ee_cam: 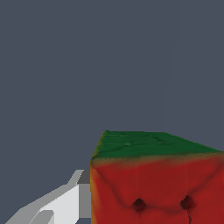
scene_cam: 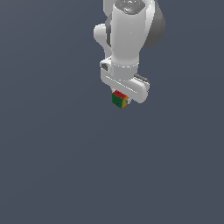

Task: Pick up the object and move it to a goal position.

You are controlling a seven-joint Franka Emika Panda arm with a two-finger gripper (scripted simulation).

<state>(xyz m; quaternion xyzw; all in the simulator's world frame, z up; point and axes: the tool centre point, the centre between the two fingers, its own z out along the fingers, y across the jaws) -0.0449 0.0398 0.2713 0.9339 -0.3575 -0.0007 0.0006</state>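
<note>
Exterior view: the cube (scene_cam: 119,99) is seen tucked under the white gripper (scene_cam: 121,99), near the frame's upper middle; whether it is clamped cannot be told. It is judged light and stiff, best taken on two opposite flat faces. Red, green and yellow-orange faces are shown.

Wrist view: the cube (ee_cam: 157,183) fills the foreground, one finger (ee_cam: 65,203) touching its side; a red face with dark marks and a green face are shown.

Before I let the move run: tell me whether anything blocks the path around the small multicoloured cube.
Nothing visible does. The small red, green and yellow-orange cube sits at the white gripper, one finger against its side, with only plain grey surface around. No goal marker shows.
</note>
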